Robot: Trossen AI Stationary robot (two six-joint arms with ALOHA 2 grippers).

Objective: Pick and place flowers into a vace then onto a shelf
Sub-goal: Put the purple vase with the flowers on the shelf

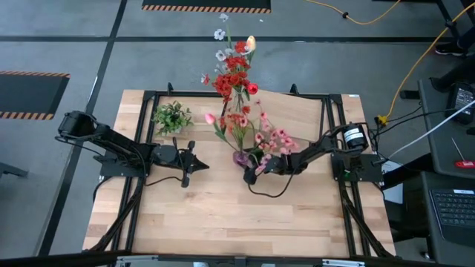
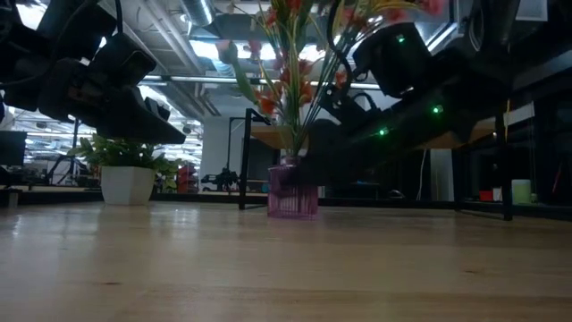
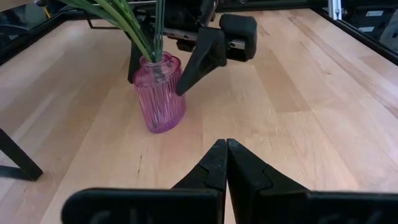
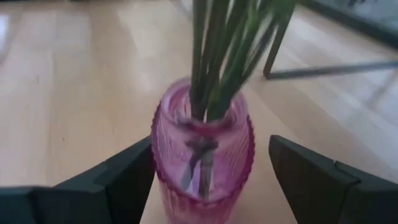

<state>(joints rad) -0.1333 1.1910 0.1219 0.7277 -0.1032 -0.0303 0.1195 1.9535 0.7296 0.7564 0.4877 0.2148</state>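
A ribbed pink glass vase (image 1: 242, 156) (image 2: 292, 192) stands upright on the tabletop near its middle. It holds the flowers (image 1: 234, 70), whose green stalks (image 4: 224, 50) go in through its mouth. My right gripper (image 4: 211, 143) (image 1: 252, 169) is open, one finger on each side of the vase's body (image 3: 160, 93). My left gripper (image 3: 226, 144) (image 1: 187, 178) is shut and holds nothing, hovering left of the vase. The shelf (image 2: 264, 136) stands behind the vase on thin black legs. My right gripper comes at the vase from the table's right, slanting slightly down, with its open fingers on either side of the body. One finger (image 4: 127, 171) lies close against the ribbed wall (image 4: 163, 168); I cannot tell whether it touches. The other finger (image 4: 305, 177) stands apart.
A small green plant in a white pot (image 1: 172, 117) (image 2: 125, 174) stands at the far left of the table. A black shelf leg (image 4: 278, 43) rises just behind the vase. Bare wood (image 1: 223, 222) lies toward the near edge.
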